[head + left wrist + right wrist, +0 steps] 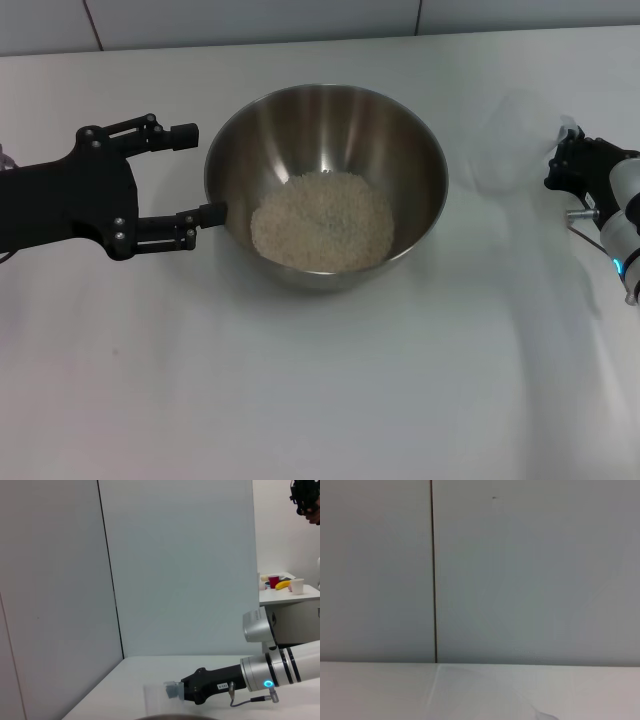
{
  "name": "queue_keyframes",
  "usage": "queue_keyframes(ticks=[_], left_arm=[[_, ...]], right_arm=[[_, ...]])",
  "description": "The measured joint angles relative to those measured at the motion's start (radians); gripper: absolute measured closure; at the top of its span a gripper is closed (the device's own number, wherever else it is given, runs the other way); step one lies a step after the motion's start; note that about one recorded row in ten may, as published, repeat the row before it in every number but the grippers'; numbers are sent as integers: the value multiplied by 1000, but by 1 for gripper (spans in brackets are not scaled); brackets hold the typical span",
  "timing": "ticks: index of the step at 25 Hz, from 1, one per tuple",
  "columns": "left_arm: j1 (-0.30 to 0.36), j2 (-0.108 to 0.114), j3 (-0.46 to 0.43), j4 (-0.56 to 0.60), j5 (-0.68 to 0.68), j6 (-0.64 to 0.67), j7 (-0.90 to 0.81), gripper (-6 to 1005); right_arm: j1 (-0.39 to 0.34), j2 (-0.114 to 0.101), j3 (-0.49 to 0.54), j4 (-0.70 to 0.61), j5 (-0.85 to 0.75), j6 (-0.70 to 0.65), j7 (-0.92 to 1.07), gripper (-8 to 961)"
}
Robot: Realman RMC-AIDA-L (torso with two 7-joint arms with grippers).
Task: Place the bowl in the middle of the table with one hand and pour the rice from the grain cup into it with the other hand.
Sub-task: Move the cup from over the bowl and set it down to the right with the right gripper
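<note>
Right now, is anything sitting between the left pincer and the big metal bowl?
No. The left pincer is open right beside the steel bowl, one finger at its rim, nothing between.

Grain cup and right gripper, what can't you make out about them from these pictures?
- Grain cup, head view: a clear, faint blur; whether rice is left inside cannot be told.
- Right gripper, head view: its fingers merge with the cup, so its grip is unclear.
- Left wrist view: the cup is a pale smear against the table.
- Right wrist view: only the cup's faint edge shows.
</note>
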Motion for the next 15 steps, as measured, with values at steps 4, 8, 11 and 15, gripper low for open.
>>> queue_keyframes(ticks=[4,8,11,15], left_arm=[[-1,0,1,0,0,0,0,177],[-3,0,3,0,0,0,0,177],[-3,0,3,0,0,0,0,177],[-3,0,3,0,0,0,0,177]], right_arm=[[-2,1,0,0,0,1,0,924],[-3,2,0,0,0,2,0,921],[-3,2,0,0,0,2,0,919],[-2,2,-1,0,0,2,0,916]])
